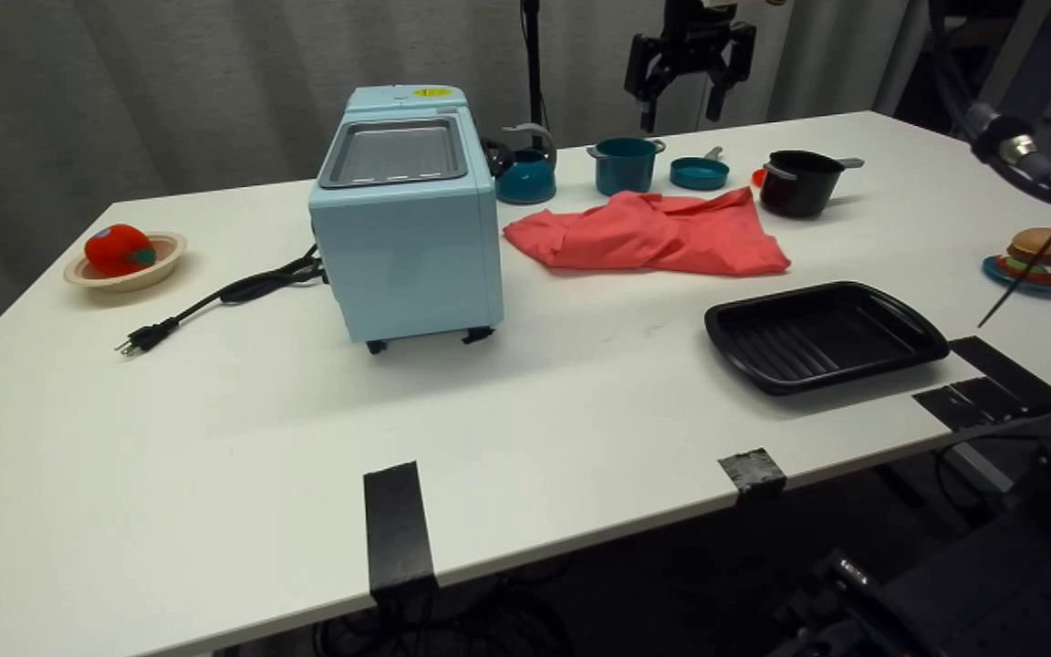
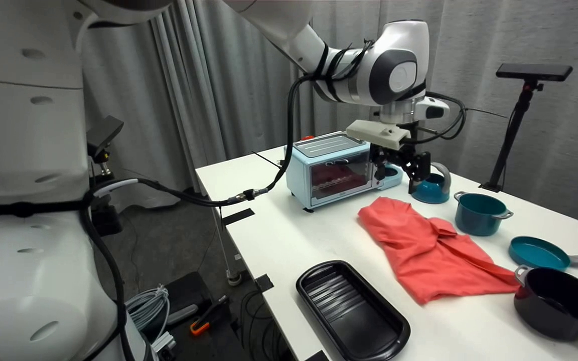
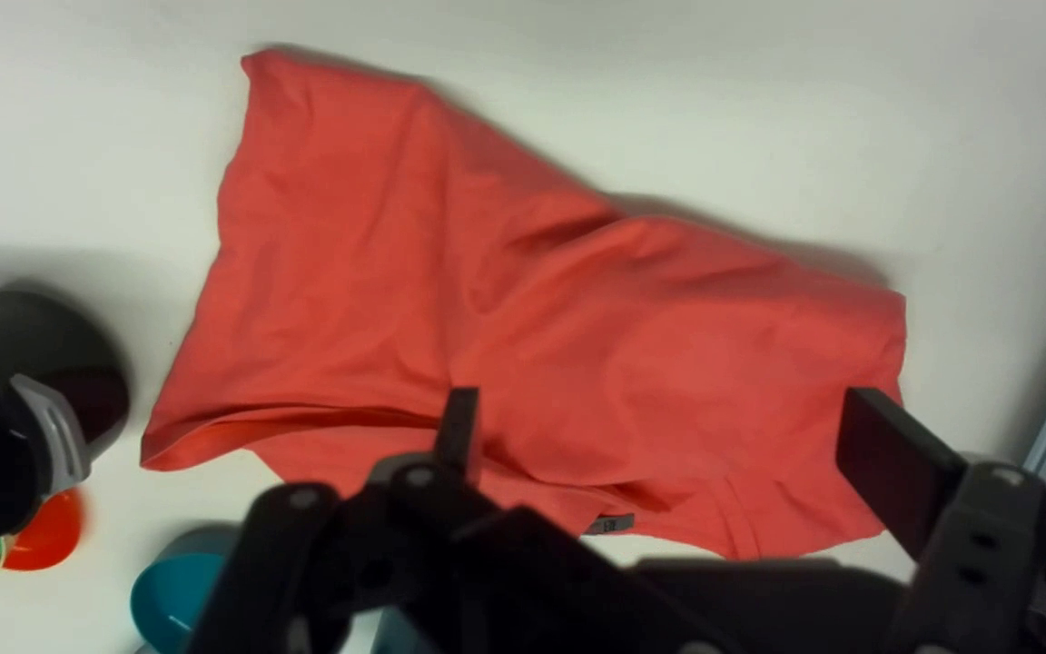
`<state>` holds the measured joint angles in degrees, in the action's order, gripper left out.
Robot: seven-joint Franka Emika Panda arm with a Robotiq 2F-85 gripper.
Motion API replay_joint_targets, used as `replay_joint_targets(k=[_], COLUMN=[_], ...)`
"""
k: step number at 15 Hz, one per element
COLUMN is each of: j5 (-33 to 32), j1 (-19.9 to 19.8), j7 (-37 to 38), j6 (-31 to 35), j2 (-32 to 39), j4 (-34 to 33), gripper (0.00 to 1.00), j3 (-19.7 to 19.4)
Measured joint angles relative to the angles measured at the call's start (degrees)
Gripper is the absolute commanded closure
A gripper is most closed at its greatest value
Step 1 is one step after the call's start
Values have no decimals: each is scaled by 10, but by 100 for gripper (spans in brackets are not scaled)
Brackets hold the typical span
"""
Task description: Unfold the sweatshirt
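Observation:
The red sweatshirt lies folded and wrinkled on the white table, seen in both exterior views [image 1: 662, 239] [image 2: 422, 250]. In the wrist view, the sweatshirt [image 3: 596, 318] is spread below me, with folded-over layers along its lower edge and a small dark tag [image 3: 611, 524] there. My gripper is open and empty above the table, seen in both exterior views [image 1: 681, 115] [image 2: 397, 179]. In the wrist view, my gripper [image 3: 662, 400] has its fingers wide apart over the sweatshirt's lower right part, not touching it as far as I can see.
A light blue toaster oven [image 1: 411, 251] stands beside the sweatshirt. A teal kettle [image 2: 430, 189], teal pot [image 2: 479, 214], teal pan [image 2: 537, 252] and black pot [image 2: 560, 301] line its far side. A black tray [image 2: 354, 311] lies on the near side.

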<state>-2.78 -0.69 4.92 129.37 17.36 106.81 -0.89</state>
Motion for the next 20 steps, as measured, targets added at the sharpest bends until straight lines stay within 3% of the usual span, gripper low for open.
replay_joint_targets(k=[8,14,20], j5=[-2,-4,-2], j1=[0,0,0], j7=[3,16,50], j6=[8,84,135], j2=[15,97,193], j4=[-4,-21,-97], gripper=[0,0,0], j3=[-7,-29,-35])
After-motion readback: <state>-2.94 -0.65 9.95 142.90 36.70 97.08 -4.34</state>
